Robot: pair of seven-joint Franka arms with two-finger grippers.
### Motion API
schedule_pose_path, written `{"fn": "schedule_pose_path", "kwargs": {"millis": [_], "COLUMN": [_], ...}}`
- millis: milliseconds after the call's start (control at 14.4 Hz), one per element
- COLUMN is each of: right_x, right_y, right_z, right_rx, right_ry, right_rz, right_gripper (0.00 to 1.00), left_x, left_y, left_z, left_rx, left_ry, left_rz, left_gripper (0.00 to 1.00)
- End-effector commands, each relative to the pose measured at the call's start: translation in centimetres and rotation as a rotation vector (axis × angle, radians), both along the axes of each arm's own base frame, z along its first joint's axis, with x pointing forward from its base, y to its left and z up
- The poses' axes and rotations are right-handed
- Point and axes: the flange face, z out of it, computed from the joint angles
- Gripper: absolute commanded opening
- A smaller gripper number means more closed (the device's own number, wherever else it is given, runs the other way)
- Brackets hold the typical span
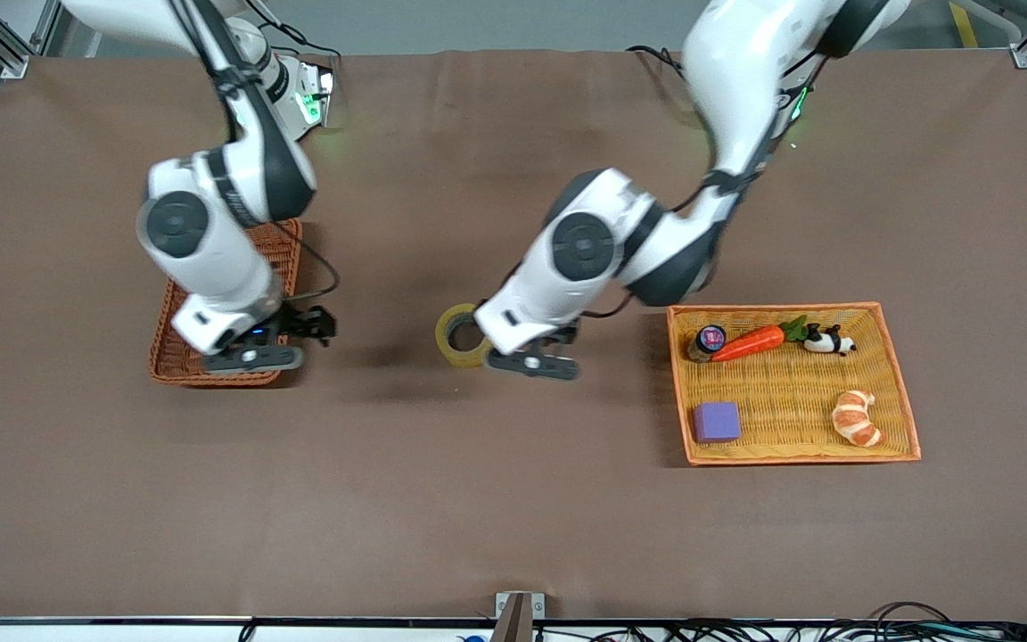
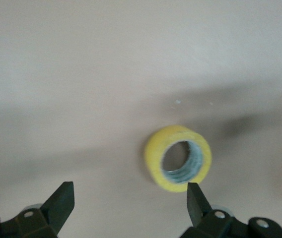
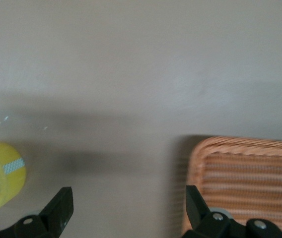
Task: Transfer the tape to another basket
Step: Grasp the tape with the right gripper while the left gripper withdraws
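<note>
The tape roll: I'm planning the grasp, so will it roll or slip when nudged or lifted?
The tape roll seems to lie flat, hole up, so a nudge would probably slide it rather than roll it. Its glossy yellowish side may be slippery. The rigid-looking ring should hold shape in the open right end effector.

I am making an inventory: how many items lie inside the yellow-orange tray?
5: a small jar, a toy carrot and a panda figure along the tray's farther rim; a purple block and a croissant nearer the camera.
</note>
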Motion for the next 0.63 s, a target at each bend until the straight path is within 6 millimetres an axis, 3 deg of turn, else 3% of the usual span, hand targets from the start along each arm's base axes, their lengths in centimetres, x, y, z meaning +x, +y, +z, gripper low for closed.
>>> {"fn": "schedule_pose_path", "kwargs": {"millis": [0,209,279,418,557], "right_x": [-1.8,-4.3,-4.8,-6.1,-7.5], "right_y": [5.0,11.5,12.6,14.6,16.6], "right_z": [-4.0,-8.1,-9.0,-10.3,-11.4], "right_rx": [0.015,0.05,0.061,0.07,0.069], "right_ry": [0.01,0.013,0.013,0.036,0.055], "right_rz": [-0.04,-0.149,-0.15,-0.173,-0.2], "right_gripper": [1.0,1.0,1.0,1.0,0.98], "left_x": [-0.1,1.6,2.2,2.4,2.1], "left_y": [8.8,16.7,19.3,22.1,26.5], "left_z": [5.0,7.3,8.0,8.9,10.1], "left_rx": [0.015,0.022,0.038,0.109,0.12], "left_ry": [-0.004,-0.017,-0.036,-0.087,-0.103], "left_rz": [0.076,0.178,0.191,0.154,0.153], "left_gripper": [1.0,1.0,1.0,1.0,1.0]}}
